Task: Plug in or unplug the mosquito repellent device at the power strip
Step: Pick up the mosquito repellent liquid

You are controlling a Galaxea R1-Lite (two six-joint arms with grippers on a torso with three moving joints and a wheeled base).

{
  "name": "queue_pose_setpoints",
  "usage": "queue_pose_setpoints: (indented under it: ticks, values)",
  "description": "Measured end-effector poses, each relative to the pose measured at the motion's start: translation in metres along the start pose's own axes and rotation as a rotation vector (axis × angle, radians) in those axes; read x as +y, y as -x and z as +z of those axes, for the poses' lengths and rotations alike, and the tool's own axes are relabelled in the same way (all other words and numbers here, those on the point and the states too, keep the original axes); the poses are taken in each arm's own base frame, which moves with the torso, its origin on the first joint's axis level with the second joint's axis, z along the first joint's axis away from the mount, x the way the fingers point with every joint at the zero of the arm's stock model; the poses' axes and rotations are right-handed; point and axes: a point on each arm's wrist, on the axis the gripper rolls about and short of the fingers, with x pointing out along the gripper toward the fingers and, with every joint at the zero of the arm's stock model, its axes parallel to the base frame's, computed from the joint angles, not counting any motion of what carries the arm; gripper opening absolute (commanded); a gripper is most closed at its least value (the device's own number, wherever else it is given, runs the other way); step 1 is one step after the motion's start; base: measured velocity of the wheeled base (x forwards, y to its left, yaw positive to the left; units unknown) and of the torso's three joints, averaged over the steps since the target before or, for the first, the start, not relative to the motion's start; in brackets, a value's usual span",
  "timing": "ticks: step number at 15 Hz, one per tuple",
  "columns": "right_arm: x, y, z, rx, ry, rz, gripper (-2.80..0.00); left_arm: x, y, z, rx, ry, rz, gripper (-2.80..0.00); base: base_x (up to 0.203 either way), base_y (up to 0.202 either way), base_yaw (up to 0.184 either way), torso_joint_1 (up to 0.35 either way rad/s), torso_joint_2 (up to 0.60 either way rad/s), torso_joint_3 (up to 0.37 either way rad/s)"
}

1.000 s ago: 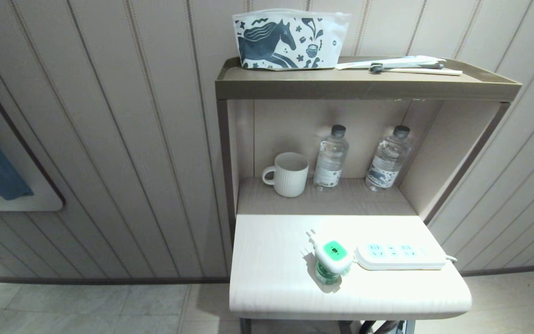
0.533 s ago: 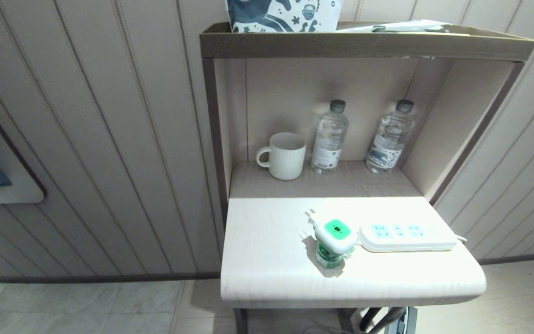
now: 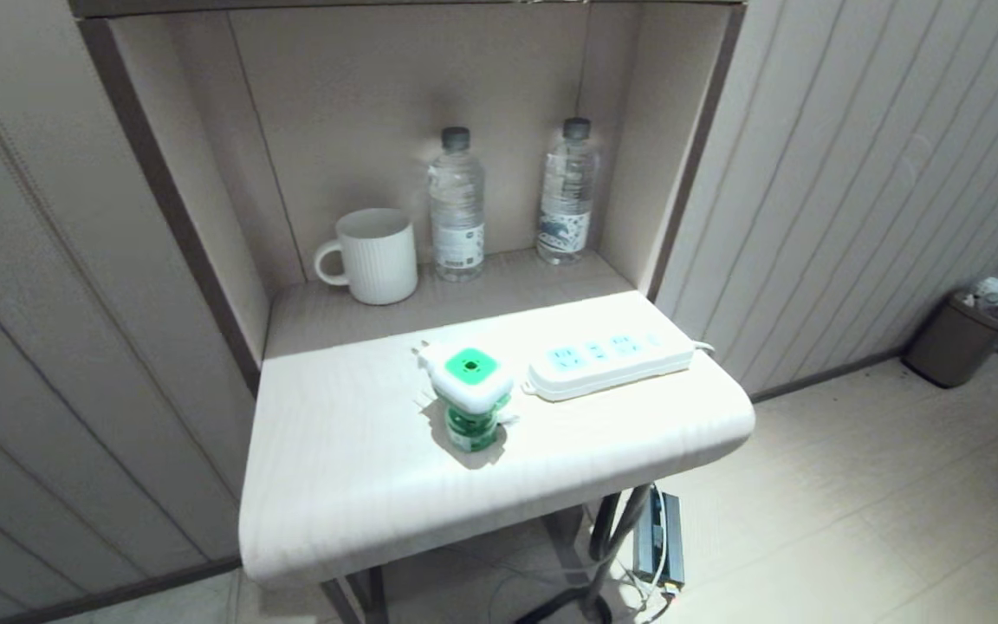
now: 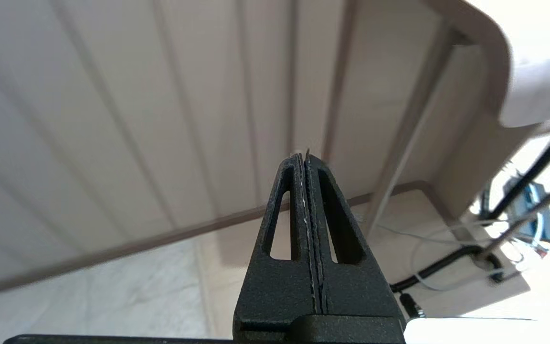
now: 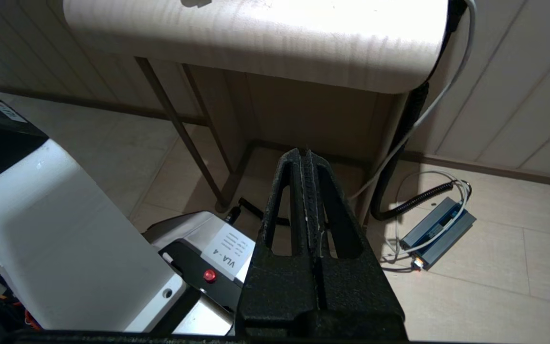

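The left end effector (image 4: 306,155) is fully closed, its black fingers (image 4: 284,210) pressed together. It points at a panelled wall (image 4: 112,119). The table (image 4: 504,62) edge sits above cables (image 4: 447,267) on the floor (image 4: 89,296).

My fingers (image 5: 299,191) are matte black, rough-grained plastic wedges, each with a long triangular cut-out. My base has a glossy white shell (image 5: 65,239). Beside it sits a black panel with a small red button (image 5: 209,275) and a white label printed "VLA-4" (image 5: 231,248).
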Motion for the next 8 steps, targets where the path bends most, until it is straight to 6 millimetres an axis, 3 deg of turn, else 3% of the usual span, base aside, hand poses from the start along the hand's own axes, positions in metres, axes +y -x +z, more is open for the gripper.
queue_pose_setpoints:
  ticks: [8]
  values:
    - [0.0005, -0.0008, -0.0067, 0.014, -0.009, 0.024, -2.80, 0.0000, 0.0000, -0.0002, 0.001, 0.000, 0.000, -2.80, 0.000, 0.000, 0.000, -0.002, 0.01, 0.005]
